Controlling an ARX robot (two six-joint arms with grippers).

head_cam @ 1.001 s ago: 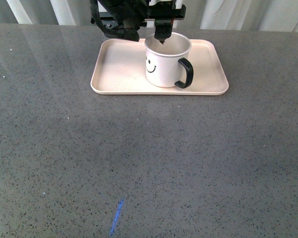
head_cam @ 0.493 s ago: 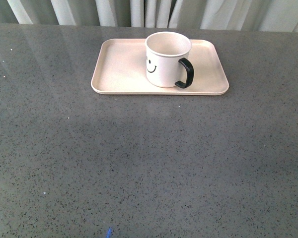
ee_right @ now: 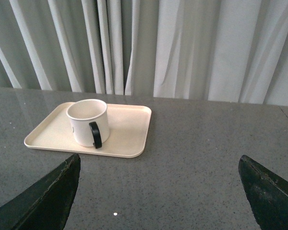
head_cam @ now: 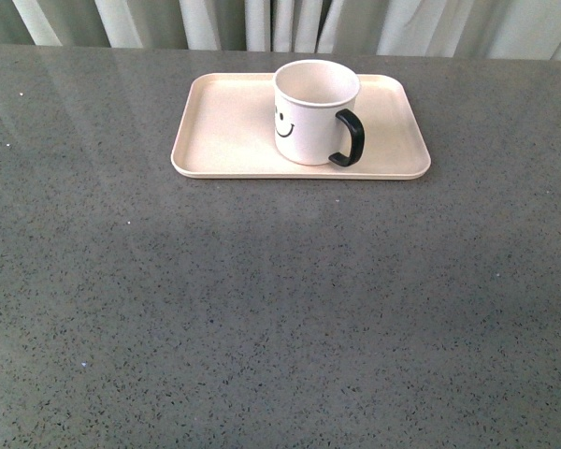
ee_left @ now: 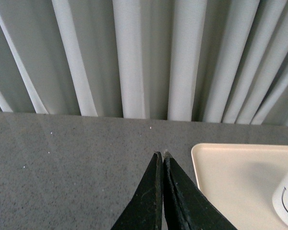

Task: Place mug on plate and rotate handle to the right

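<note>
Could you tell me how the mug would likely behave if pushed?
The mug looks rigid and probably breakable, so gentle handling seems wise. Wide and squat, it would likely slide on the smooth plate rather than tip. A push on its handle would probably spin it.

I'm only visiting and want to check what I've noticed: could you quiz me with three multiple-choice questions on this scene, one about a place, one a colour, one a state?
1. Where does the mug stand?
A) on a shelf
B) on the plate
C) in a sink

2. What colour is the handle?
A) black
B) cream
C) pink

3. How is the right gripper?
A) open
B) shut on the mug
C) shut, empty

Answers:
1 B: the mug's base sits inside the plate's raised rim.
2 A: it is a glossy black loop against the cream body.
3 A: in the right wrist view its jaws stand far apart, with nothing between them.
</note>
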